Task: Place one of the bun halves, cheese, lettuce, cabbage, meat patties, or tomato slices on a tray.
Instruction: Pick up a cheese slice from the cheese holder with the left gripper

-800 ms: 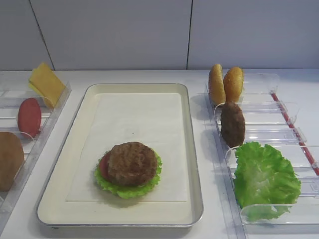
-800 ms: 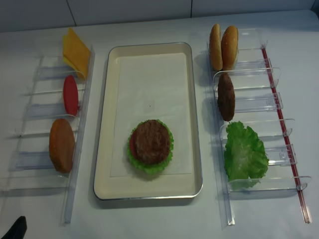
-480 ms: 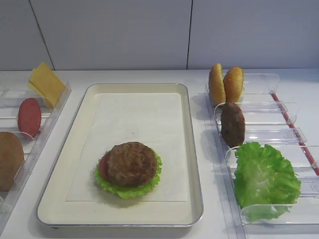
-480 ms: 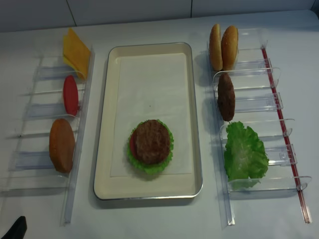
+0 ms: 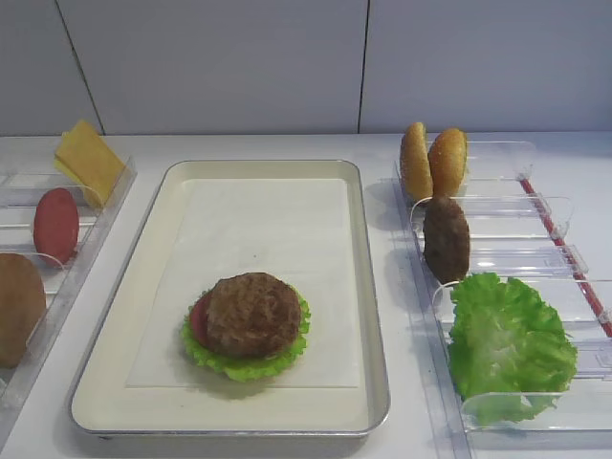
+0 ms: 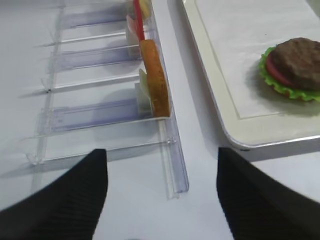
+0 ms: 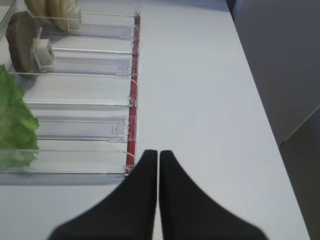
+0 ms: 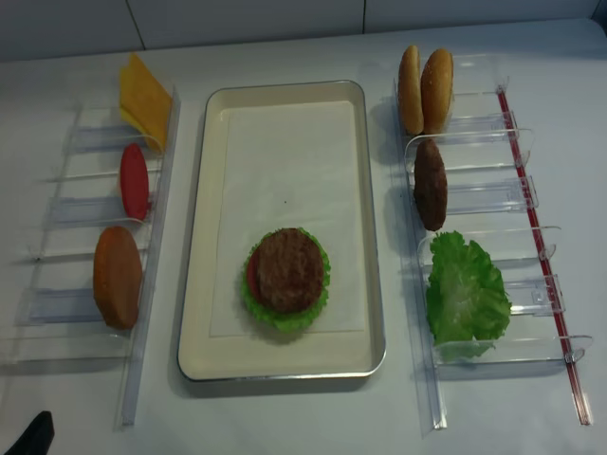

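Note:
On the cream tray point(image 5: 368, 287) point(image 8: 370, 190) lies a stack: a meat patty point(image 5: 253, 314) point(image 8: 287, 268) over a tomato slice point(image 5: 198, 320) and lettuce point(image 5: 239, 366). The left bins hold cheese point(image 8: 142, 92), a tomato slice point(image 8: 134, 180) and a bun half point(image 8: 117, 276) point(image 6: 155, 77). The right bins hold two bun halves point(image 8: 424, 90), a patty point(image 8: 430, 184) and lettuce point(image 8: 463, 294). Cabbage is out of view. My left gripper point(image 6: 161, 152) stands open and empty near the front end of the left bins. My right gripper point(image 7: 158, 152) is part open and empty, over bare table.
Clear plastic bin racks point(image 8: 85, 218) point(image 8: 493, 190) flank the tray on both sides. A red strip point(image 7: 133, 100) runs along the right rack's outer edge. The table's right edge point(image 7: 270, 130) lies just beyond my right gripper.

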